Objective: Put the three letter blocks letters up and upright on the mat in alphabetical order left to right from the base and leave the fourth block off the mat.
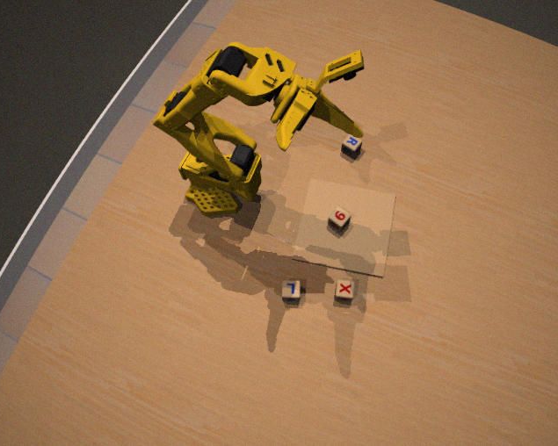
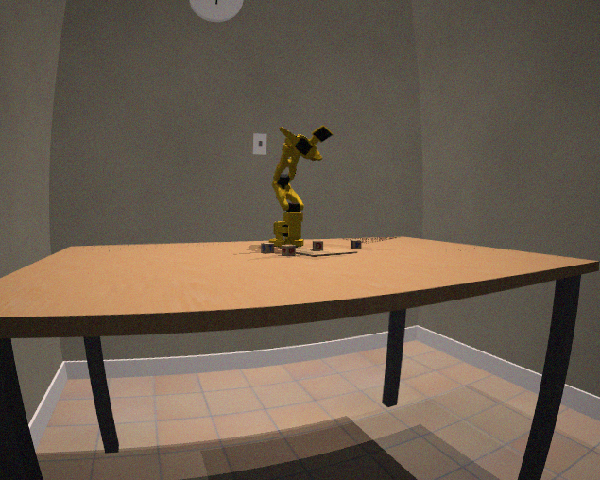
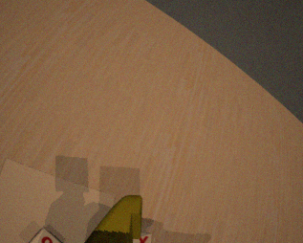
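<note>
My gripper (image 1: 321, 136) hangs above the table (image 1: 461, 335) w/ jaws spread as wide as they go, nothing between them. Just past its tips sits the R block (image 1: 351, 145), off the mat. Next out, the mat (image 1: 365, 196) lies flat w/ the 9 block (image 1: 339, 218) on it, approx. mid-mat. Beyond the mat's far edge, both on bare wood: L block (image 1: 291, 289) & X block (image 1: 344, 289), near each other.
</note>
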Robot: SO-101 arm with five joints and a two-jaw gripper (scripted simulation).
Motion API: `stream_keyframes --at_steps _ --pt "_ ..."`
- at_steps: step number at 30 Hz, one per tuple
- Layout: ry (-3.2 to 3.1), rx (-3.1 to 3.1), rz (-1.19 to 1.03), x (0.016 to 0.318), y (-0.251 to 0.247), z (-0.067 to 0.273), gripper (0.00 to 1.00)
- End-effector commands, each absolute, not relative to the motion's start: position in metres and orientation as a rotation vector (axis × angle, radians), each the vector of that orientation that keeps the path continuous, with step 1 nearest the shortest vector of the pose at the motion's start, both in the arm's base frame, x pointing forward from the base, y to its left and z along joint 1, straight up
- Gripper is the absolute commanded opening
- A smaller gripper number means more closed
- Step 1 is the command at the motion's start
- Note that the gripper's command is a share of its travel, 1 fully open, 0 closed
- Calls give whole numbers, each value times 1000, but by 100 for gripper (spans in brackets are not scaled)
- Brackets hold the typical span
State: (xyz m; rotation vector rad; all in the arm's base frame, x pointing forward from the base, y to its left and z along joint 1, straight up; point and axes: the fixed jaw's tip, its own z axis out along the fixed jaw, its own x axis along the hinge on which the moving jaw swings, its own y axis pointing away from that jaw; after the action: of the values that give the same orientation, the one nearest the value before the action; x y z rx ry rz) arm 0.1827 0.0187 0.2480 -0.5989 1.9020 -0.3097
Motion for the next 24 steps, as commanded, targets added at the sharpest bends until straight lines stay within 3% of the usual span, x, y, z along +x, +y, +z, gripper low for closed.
stream_keyframes --at_steps 1,24 --pt "1917 -565 -296 181 17 248 100" --pt "2109 -473 -220 177 12 217 100"
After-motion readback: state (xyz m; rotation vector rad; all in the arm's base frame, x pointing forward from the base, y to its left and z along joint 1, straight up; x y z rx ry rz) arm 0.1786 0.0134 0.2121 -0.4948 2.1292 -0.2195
